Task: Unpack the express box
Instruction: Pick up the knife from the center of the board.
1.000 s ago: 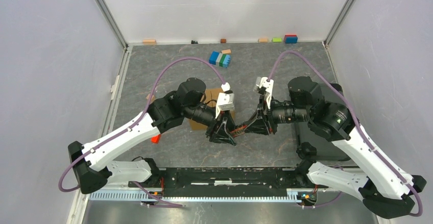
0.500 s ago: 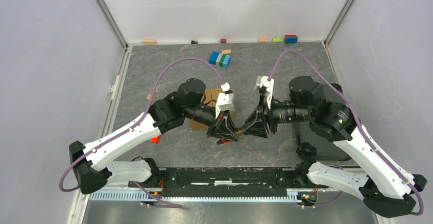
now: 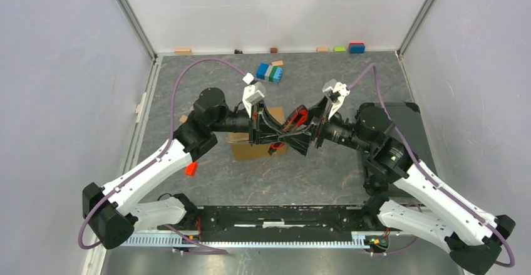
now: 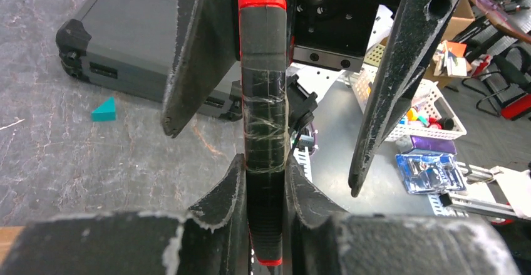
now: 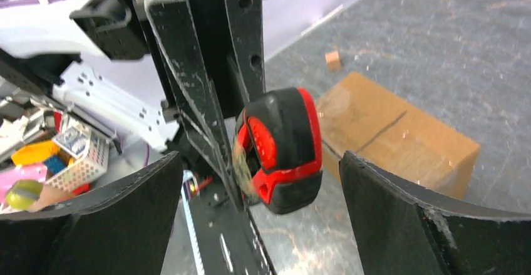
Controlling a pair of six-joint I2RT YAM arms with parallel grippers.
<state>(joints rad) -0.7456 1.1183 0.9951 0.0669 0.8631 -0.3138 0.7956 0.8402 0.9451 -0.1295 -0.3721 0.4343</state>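
The express box (image 3: 247, 150) is a brown cardboard carton lying on the grey table under my left wrist, flaps shut; the right wrist view shows its top (image 5: 401, 137) with a seam line. My left gripper (image 3: 273, 132) is shut on a red-and-black hand tool (image 4: 264, 99), whose handle is wrapped in clear tape and stands upright between the left fingers (image 4: 225, 187). My right gripper (image 5: 260, 156) faces it, open, with its fingers (image 4: 194, 56) standing wide on either side of the tool (image 5: 282, 150) and not touching it.
A black hard case (image 3: 407, 124) lies at the right, under my right arm. A blue-green block cluster (image 3: 270, 72) sits toward the back. A red piece (image 3: 190, 169) lies at front left, a teal wedge (image 4: 104, 109) near the case, and small blocks (image 3: 357, 47) line the back wall.
Both wrists have risen a little and shifted slightly toward the far side, over the box. My left gripper closed on the tool and my right gripper opened off it.
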